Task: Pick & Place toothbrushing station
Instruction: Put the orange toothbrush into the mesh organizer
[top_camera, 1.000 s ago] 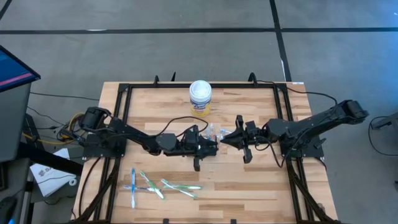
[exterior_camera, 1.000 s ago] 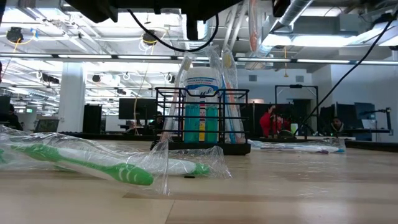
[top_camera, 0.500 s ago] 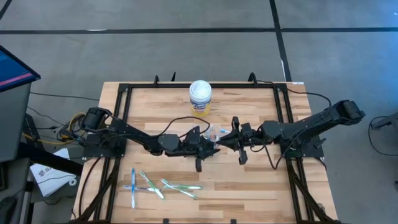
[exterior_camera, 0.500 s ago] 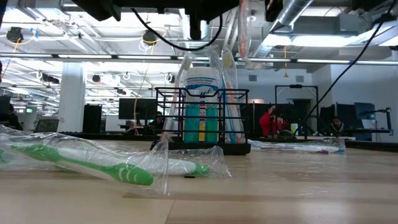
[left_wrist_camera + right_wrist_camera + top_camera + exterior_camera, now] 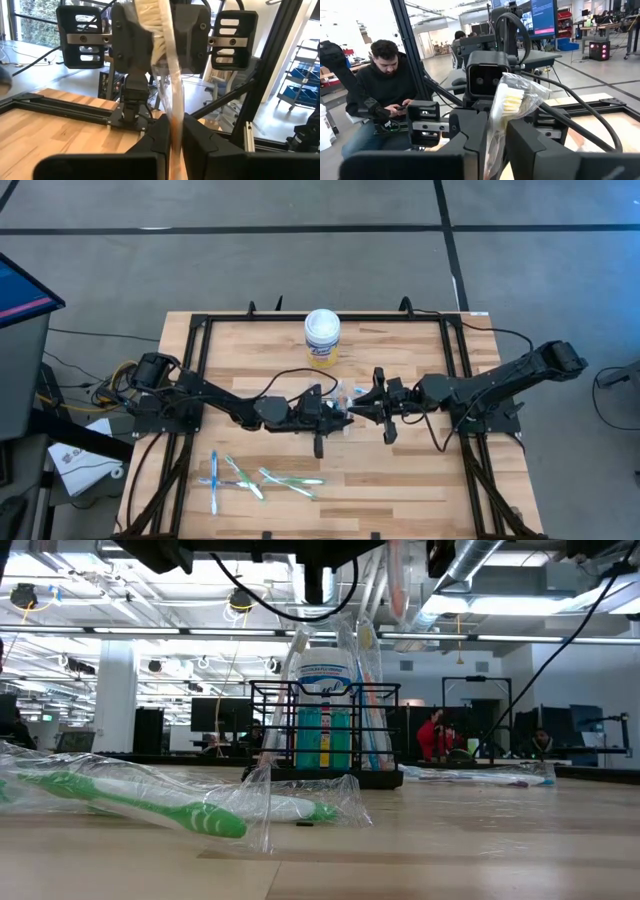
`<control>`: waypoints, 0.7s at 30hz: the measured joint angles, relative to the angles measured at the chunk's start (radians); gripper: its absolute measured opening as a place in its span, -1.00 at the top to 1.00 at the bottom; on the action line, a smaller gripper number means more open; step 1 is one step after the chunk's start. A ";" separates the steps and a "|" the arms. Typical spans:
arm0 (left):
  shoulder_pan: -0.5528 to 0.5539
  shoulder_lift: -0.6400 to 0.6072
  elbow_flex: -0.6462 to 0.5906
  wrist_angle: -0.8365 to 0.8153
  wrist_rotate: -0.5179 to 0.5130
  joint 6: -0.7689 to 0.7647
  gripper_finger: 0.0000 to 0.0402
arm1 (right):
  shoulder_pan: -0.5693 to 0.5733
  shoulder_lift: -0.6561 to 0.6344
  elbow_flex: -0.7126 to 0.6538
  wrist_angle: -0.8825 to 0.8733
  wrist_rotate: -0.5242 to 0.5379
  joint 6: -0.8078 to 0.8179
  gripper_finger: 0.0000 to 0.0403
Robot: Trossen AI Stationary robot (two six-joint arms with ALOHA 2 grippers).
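Note:
Both grippers meet over the table's middle, my left gripper (image 5: 344,416) (image 5: 174,142) and my right gripper (image 5: 360,410) (image 5: 492,150) facing each other. The left one is shut on one upright toothbrush in a clear wrapper (image 5: 172,95) (image 5: 395,585), which has an orange handle and its bristle head up. The black wire-mesh caddy (image 5: 270,730) stands on the table below them with several wrapped brushes (image 5: 365,690) upright in it. In the high view the arms mostly hide it. My left gripper pinches the wrapped toothbrush's handle (image 5: 175,125) between its two fingers, coming level from the table's left, fingers across the handle. The brush stands upright, head up (image 5: 150,22), lifted clear. My right gripper is opening around the same wrapped brush below its head (image 5: 495,130), coming level from the table's right. The bristle head (image 5: 510,100) stands above the fingers in the crumpled wrapper.
A white-lidded, yellow-labelled canister (image 5: 322,337) stands behind the caddy near the far edge. Several wrapped toothbrushes (image 5: 255,478) lie at the near left, a green one (image 5: 150,802) closest to the low camera. Another wrapped brush (image 5: 480,777) lies right of the caddy. A seated person (image 5: 385,95) is beyond the table.
My right gripper has moved toward the table's left with the upright wrapped toothbrush, closing the gap to my left gripper, so the two now meet at the brush.

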 joint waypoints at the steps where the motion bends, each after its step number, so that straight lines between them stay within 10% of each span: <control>1: 0.000 0.000 -0.002 0.001 0.000 0.000 0.92 | 0.000 0.000 0.000 -0.002 0.000 0.000 0.70; 21: -0.006 -0.014 -0.036 -0.004 -0.021 -0.003 0.92 | 0.014 -0.144 0.000 -0.266 0.002 -0.033 0.46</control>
